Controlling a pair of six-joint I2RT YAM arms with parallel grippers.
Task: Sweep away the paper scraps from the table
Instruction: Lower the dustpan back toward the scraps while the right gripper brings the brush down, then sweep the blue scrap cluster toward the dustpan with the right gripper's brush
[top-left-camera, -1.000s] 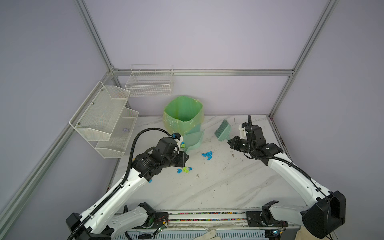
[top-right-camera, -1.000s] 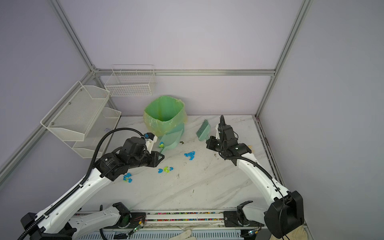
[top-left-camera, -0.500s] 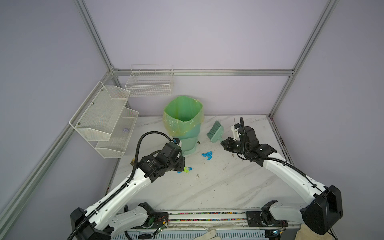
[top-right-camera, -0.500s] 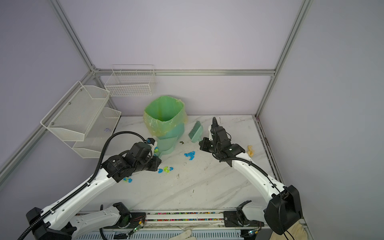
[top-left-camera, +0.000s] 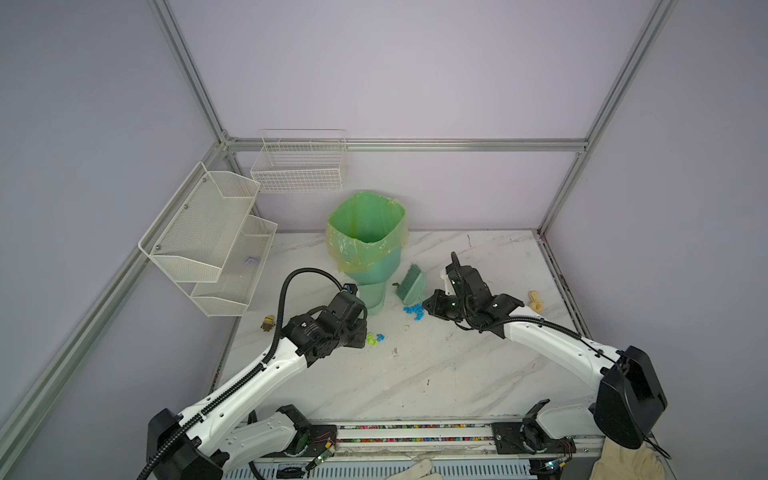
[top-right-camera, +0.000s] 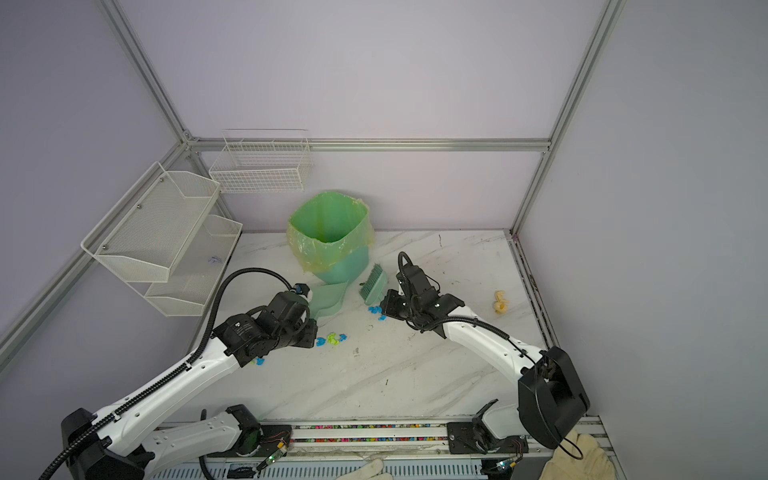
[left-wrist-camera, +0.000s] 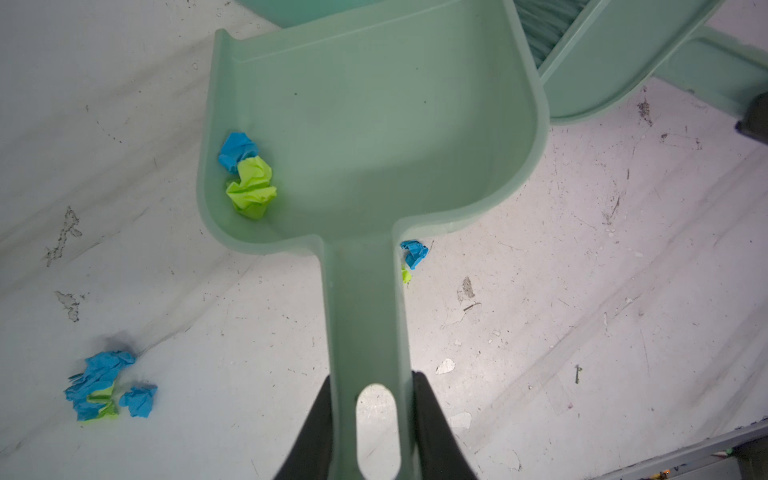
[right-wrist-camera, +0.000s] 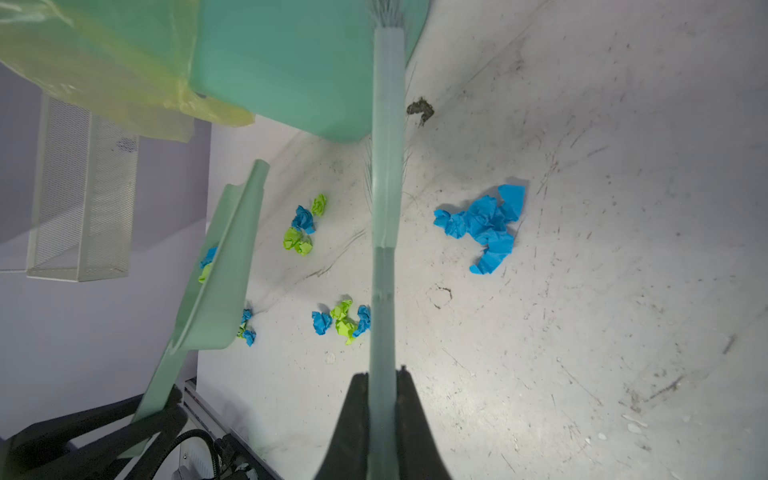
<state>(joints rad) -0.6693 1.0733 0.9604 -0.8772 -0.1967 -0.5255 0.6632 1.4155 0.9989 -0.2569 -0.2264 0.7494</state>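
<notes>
Here the left end effector clamps the dustpan handle, two paper scraps inside; the right end effector pinches the brush handle. More scraps dot the counter.

No writing, number or sign can be read anywhere. The black motor housing of the left arm, just behind the dustpan, carries a faint pale print in both top views (too small to make out a single letter).
</notes>
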